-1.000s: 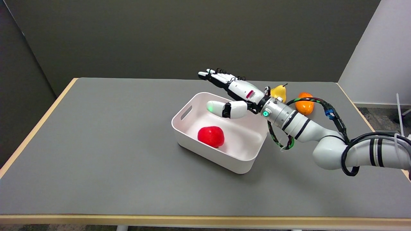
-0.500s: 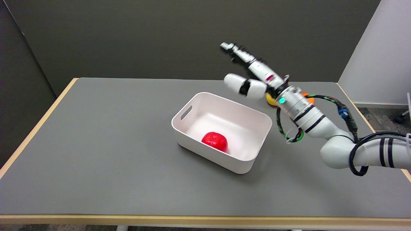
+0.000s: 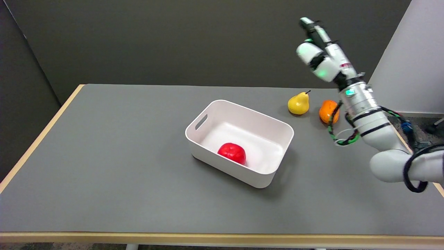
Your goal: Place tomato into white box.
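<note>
A red tomato lies on the floor of the white box, near its front wall. The box sits at the middle of the grey table. My right hand is high in the air at the upper right, well away from the box, fingers stretched upward and holding nothing.
A yellow pear and an orange fruit stand on the table at the back right, just left of my right forearm. The grey table has a wooden edge along its left and front sides.
My right hand has lifted from over the box and swung up and to the right. The tomato rolled a little and settled on the box floor.
</note>
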